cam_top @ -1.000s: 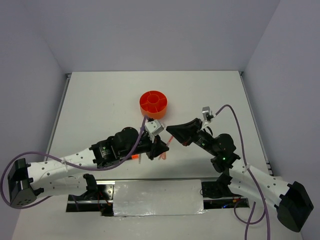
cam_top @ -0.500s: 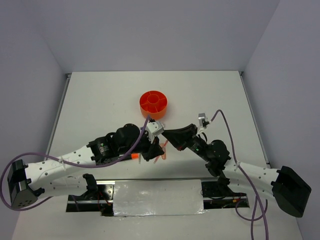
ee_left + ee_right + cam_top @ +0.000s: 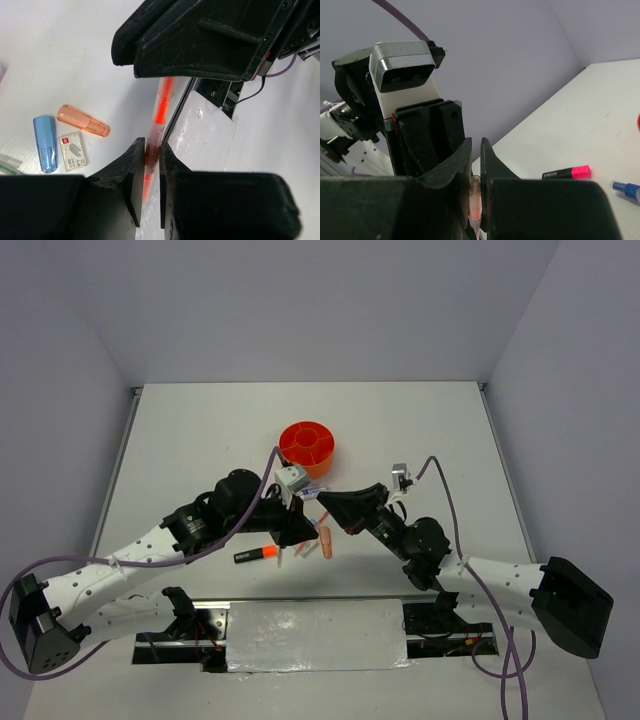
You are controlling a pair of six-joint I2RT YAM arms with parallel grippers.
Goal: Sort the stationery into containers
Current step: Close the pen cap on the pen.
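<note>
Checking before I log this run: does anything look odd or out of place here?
The left hand and the right hand both pinch the same thin pen, from opposite ends. Odd for sorting: neither can carry it to the orange tub until one lets go.

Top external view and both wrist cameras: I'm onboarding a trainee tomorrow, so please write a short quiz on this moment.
1. True or false: the thin pen lies inside the orange tub.
2. Which fingers are shut on that pen? A) left fingers only B) right fingers only C) both
3. Fill in: the highlighter in the right wrist view has a ___ cap.
Key: 1 false; 2 C; 3 pink.
</note>
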